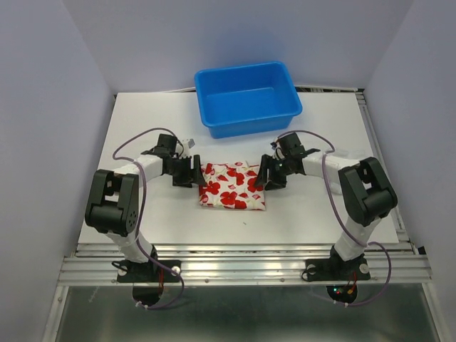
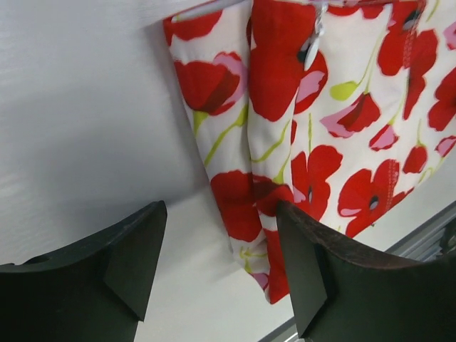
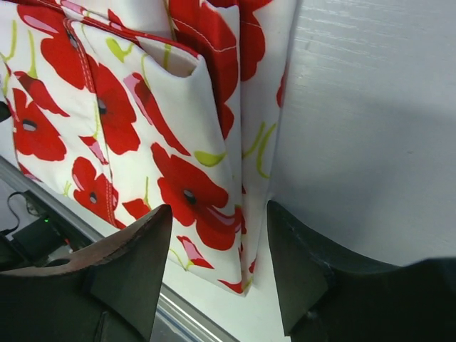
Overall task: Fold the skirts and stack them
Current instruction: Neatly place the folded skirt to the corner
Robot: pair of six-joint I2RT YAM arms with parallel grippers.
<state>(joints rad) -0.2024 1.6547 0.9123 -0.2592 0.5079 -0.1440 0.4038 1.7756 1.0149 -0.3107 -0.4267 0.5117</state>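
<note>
Clearly our left gripper (image 1: 192,174) and right gripper (image 1: 266,174) stand spread, holding nothing, flanking the folded poppy-print skirt (image 1: 231,187). It looks soft and limp, so we'd pinch its layered side edges.

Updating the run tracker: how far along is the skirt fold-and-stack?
Done: the floral skirt lies folded into a compact rectangle on the table. In hand: nothing; left hand and right hand sit open at its two sides. Left: a plain white skirt lies folded at the right of the table, so stacking is still to be done.
</note>
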